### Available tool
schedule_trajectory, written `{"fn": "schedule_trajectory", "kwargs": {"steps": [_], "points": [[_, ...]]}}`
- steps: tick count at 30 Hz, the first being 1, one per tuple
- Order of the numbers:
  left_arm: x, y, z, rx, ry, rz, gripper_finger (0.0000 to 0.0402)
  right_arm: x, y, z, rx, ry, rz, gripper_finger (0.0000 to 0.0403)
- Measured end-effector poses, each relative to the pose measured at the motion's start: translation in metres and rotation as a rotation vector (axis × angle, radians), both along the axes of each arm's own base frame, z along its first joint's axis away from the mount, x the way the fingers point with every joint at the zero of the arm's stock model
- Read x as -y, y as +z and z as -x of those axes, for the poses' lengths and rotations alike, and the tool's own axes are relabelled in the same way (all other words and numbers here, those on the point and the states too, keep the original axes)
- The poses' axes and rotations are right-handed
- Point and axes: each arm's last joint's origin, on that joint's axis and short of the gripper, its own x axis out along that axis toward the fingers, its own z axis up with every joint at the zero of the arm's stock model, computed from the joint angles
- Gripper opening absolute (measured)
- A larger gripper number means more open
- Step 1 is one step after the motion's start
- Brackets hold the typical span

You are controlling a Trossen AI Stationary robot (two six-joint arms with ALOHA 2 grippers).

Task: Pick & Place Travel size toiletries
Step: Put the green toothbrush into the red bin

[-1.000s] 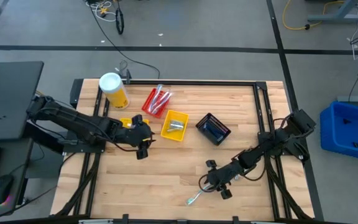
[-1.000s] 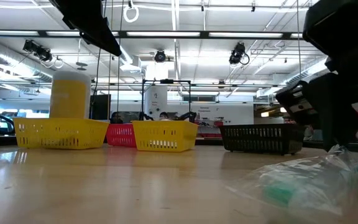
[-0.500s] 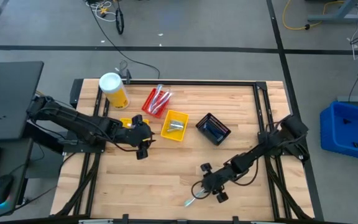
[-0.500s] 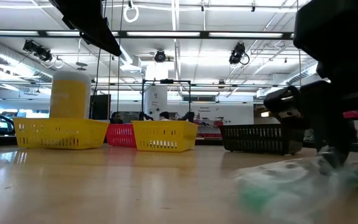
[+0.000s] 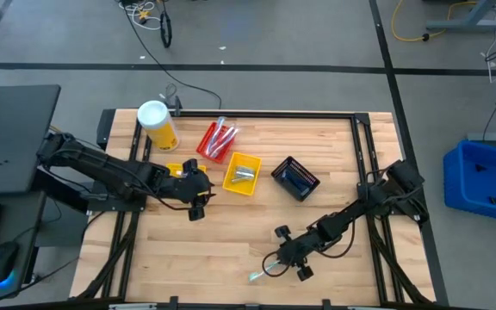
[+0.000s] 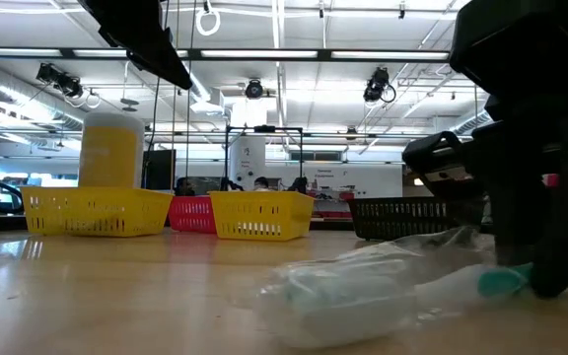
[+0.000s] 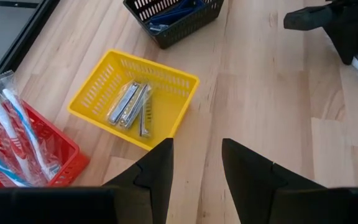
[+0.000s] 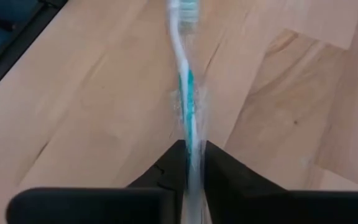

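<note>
The travel size toiletries sit on the wooden tabletop mostly in three small bins: wrapped toothbrushes in the red bin, silvery packets in the yellow bin, and blue items in the black bin, with a large yellow canister at the far left corner. The left tool hovers just beside the yellow bin with its fingers apart and empty. The right tool, low near the front edge, is clamped on a wrapped teal toothbrush whose free end rests on the wood.
</note>
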Motion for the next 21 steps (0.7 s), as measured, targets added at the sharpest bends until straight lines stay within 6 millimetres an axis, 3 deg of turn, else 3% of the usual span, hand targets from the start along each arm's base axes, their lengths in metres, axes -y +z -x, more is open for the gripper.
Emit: {"fn": "schedule_trajectory", "kwargs": {"steps": [6, 13, 21], "points": [[0.0, 0.0, 0.0, -0.004, -0.01, -0.011, 0.0143, 0.001, 0.003, -0.001, 0.006, -0.003, 0.0, 0.0039], [0.0, 0.0, 0.0, -0.002, -0.015, -0.016, 0.0146, 0.014, 0.019, -0.006, 0.039, -0.055, -0.001, 0.0036], [0.0, 0.001, -0.001, 0.003, -0.02, -0.022, 0.0142, 0.053, 0.064, -0.007, 0.132, -0.239, 0.074, 0.0036]]}}
